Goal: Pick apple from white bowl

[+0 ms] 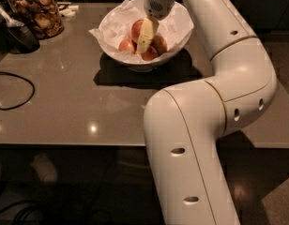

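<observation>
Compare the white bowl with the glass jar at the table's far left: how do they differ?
The white bowl is opaque, wide and open-topped; the glass jar is clear. The bowl holds apples on crumpled paper; the jar holds brown snacks. The gripper is down inside the bowl, well away from the jar. Both stand upright on the grey table.
</observation>
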